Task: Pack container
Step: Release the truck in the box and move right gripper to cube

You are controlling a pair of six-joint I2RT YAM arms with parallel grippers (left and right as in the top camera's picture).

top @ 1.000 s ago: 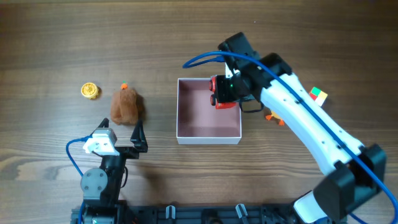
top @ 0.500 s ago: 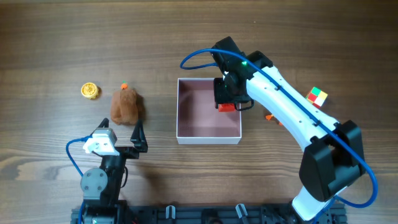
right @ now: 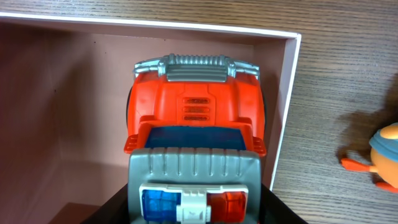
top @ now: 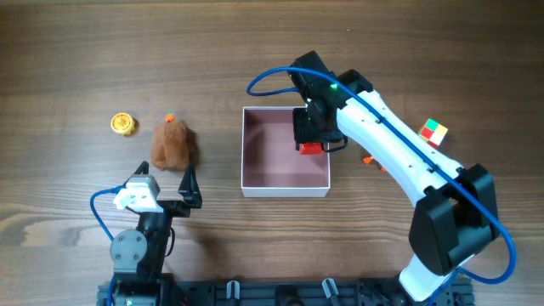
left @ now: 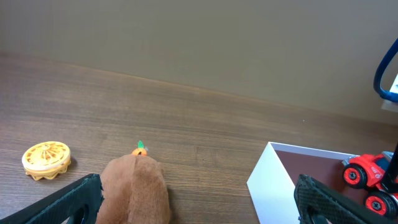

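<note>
Down inside the container goes the right hand, and the red toy truck sits straight beneath it, between the fingers, nose pointing away from the hand, close to the wall on the hand's right. Clamped or let go? Can't tell from here. The clear exit looks to be straight up. The left hand gapes wide, with the brown plush just ahead of it.

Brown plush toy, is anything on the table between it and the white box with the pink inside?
Nothing visible. Only bare table separates the plush toy from the container's nearest wall; the yellow disc lies on the toy's far side.
</note>
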